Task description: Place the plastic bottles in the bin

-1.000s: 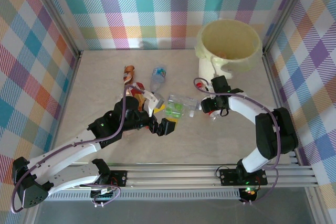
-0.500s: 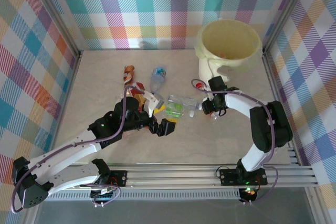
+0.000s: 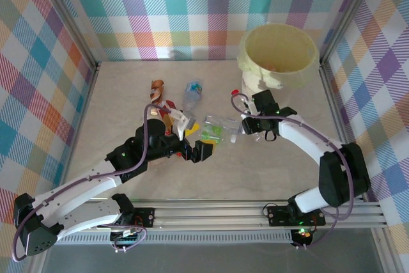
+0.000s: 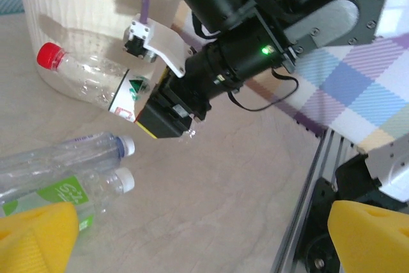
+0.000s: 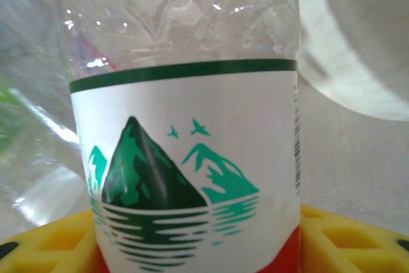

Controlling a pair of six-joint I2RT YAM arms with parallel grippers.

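Left gripper [image 3: 192, 137]: jaws wide, holding nothing, hovering over the near end of the pile by the green-label bottle [image 3: 214, 132] and a clear white-capped bottle [image 4: 70, 153] lying alongside it.

Change: within the last second the right gripper [image 3: 252, 121] closed in. It now pinches the red-capped bottle [image 4: 89, 80] across its white mountain label, with yellow pads [image 5: 354, 241] on either side. Its elbow swung out right and the cap edged toward the bin.

Judgement: the grasp looks done. Lift and carry over the rim come next; this bottle is not in yet.

Bottle axis: roughly level, running from the gripper away and left. The red cap leads, at the foot of the bin wall; can't tell if it touches.

Farther left, a brown-label bottle [image 3: 156, 87] and a blue-tinted bottle [image 3: 192, 94] are still on the table.

Bin [image 3: 305, 73]: far right corner, upright, something orange inside.
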